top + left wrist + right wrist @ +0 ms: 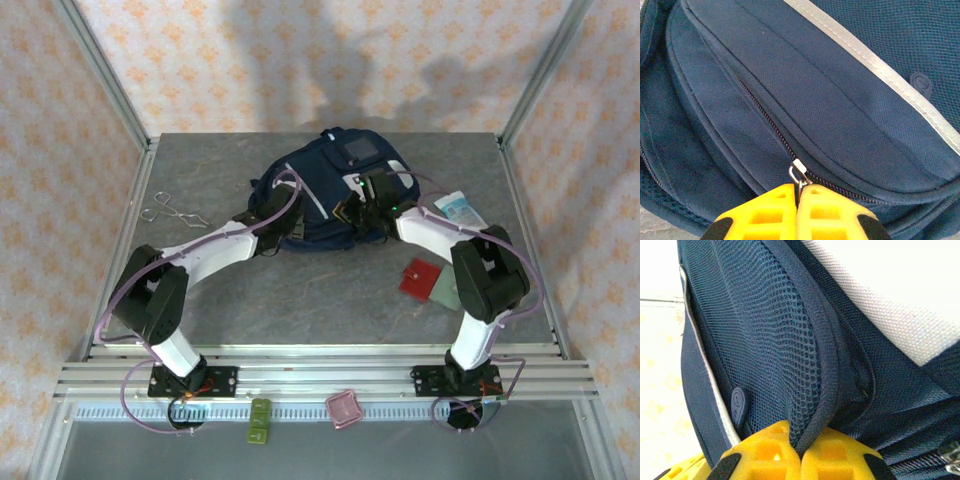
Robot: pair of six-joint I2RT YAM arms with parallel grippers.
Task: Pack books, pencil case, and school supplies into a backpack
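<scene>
1. Left hand [290, 222] first: yellow fingers [765, 215] pressed together, clamped on the metal zipper pull [799, 174] at the near left side of the backpack [335, 165]. Zipper closed along the stretch running up and away from the pull.
2. Far out to the left of that hand, well apart from everything: metal scissor-style tongs [175, 213], flat on the grey tabletop [300, 300].
3. Dead centre at the back of the tabletop: the backpack, lying flat, navy, grey square patch [358, 152] facing up at the far end, a pale strip [865, 55] slanting across the front.
4. Over to the right hand [352, 210], in at the near right side of the backpack: narrow, fingers [835, 455] nipped on the piped rim [822, 390] of the mesh pocket [775, 355], with fabric bunched between them.
5. Further right and nearer, on bare tabletop away from the backpack: red piece [420, 277], flat, with the grey-green piece [446, 289] just beside it on the right, partly hidden under the right arm's elbow.
6. Right of the backpack, further back: white-and-blue tube [460, 208], lying at a slant close beside the right forearm.
</scene>
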